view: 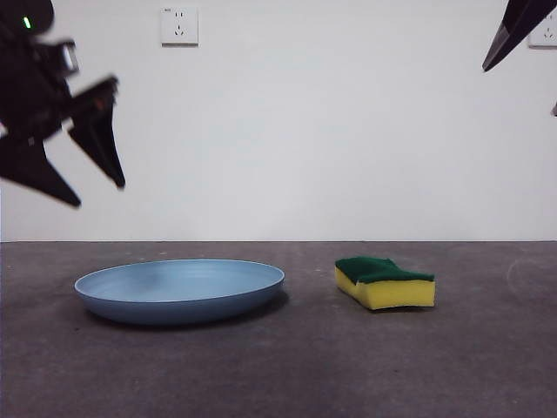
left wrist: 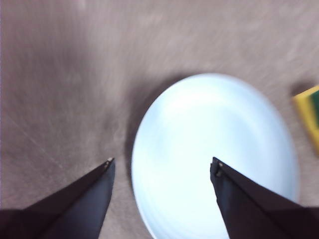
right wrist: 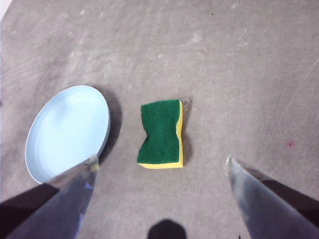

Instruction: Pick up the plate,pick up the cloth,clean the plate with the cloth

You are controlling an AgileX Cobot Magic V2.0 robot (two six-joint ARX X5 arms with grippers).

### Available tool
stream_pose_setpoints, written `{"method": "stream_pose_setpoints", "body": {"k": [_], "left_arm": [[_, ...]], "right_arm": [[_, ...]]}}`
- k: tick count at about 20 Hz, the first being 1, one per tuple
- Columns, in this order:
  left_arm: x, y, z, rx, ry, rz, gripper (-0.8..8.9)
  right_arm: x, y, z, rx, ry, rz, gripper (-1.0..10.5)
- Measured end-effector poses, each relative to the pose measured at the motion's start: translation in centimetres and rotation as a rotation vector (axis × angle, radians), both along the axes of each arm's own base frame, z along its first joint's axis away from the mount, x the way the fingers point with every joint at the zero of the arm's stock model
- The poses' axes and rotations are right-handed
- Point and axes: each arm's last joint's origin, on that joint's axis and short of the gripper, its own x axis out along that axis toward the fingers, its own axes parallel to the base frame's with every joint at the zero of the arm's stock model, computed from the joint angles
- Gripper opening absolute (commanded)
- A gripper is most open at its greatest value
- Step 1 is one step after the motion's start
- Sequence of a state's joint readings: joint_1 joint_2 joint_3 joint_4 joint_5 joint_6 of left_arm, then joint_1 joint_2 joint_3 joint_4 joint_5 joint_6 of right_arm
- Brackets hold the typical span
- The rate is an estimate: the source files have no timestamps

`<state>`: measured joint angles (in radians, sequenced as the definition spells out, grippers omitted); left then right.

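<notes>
The light-blue plate [view: 179, 290] lies flat on the grey table, left of centre. The cloth, a yellow sponge with a green top [view: 384, 282], lies to its right, a short gap between them. My left gripper [view: 97, 193] hangs open in the air above the plate's left edge; its wrist view, blurred, shows the plate [left wrist: 214, 154] below the open gripper [left wrist: 162, 167], and a corner of the cloth [left wrist: 310, 112]. My right gripper [right wrist: 160, 165] is open high above the cloth [right wrist: 160, 133], with the plate [right wrist: 67, 132] beside it. In the front view it shows only as a black tip [view: 515, 30] at the top right.
A white wall with a socket [view: 179, 26] stands behind the table. Bare grey tabletop [view: 278, 374] stretches in front of both things and to the right of the cloth.
</notes>
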<state>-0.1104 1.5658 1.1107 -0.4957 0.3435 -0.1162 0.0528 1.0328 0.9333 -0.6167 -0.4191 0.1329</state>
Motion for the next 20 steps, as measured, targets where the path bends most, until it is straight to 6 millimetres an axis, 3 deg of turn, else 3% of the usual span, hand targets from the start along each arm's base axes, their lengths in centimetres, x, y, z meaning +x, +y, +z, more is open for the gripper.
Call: {"method": "stream_pose_setpoints", "body": {"k": [7,12,14,20], "left_arm": [[2.3,-1.1,-5.5,0.016,0.123,-0.025,3.23],[2.6,-1.9,-7.0,0.054,0.161,-0.03,2.98],[2.6,-1.9,-7.1,0.066,0.158,-0.028,0.17],[2.5,-1.9,-7.1,0.079,0.159,-0.046,-0.06]], "right_arm": [[0.0,0.0,0.0,0.0,0.003,0.0,4.4],[0.0,0.0,0.0,0.0,0.003,0.0,4.4],[0.0,0.0,0.0,0.0,0.004,0.0,4.4],[0.0,0.0,0.0,0.001,0.004,0.0,4.4]]}}
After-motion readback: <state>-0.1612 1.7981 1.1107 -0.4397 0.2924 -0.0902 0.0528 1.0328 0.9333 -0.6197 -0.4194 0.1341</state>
